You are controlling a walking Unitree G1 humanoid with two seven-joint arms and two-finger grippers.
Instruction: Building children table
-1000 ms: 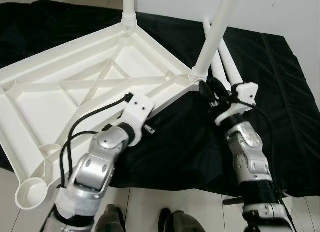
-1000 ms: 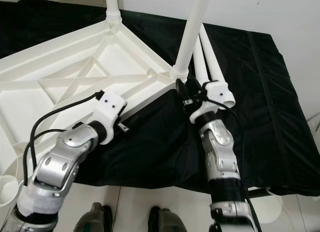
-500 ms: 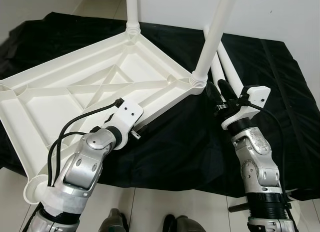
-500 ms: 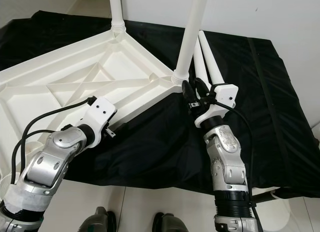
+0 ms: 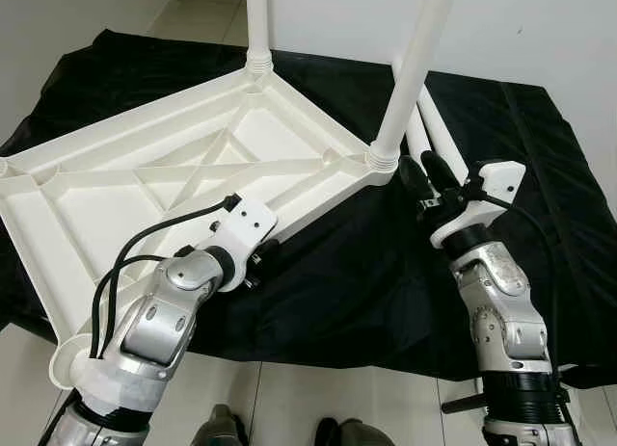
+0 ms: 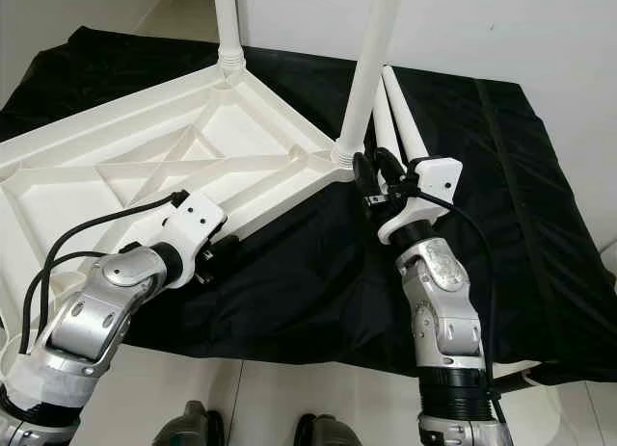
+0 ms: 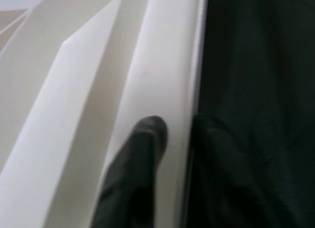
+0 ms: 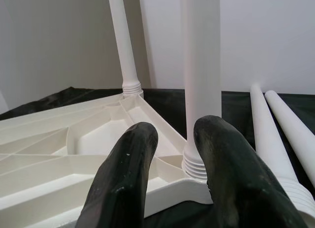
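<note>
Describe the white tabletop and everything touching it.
The white tabletop looks like moulded plastic, lying upside down on a black cloth, its ribbed underside with crossed braces facing up. Two white legs stand upright in its far corner sockets; a near corner socket is open. The left claw straddles its near edge rim.

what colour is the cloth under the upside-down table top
Black, plain with no pattern. The cloth shows best in the left eye view, spread beneath the white table top.
</note>
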